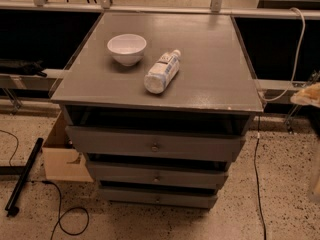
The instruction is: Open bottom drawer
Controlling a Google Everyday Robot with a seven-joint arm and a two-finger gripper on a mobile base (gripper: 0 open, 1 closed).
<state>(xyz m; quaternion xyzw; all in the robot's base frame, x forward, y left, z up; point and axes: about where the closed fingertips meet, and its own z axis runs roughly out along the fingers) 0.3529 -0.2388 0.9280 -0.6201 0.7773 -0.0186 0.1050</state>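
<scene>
The grey cabinet (210,59) stands in the middle of the camera view with three grey drawer fronts. The bottom drawer (130,195) is the lowest thin strip, with a small round knob (158,200). Above it are the middle drawer (125,173) and the tall top drawer (115,141); a dark gap shows above each front. My gripper (316,181) is only a pale sliver at the right edge, far to the right of the drawers and apart from them. A beige part of my arm (307,94) shows above it.
A white bowl (127,48) and a plastic bottle (161,72) lying on its side rest on the cabinet top. A cardboard box (60,156) stands left of the cabinet. A black rod (24,176) and cables (257,184) lie on the speckled floor.
</scene>
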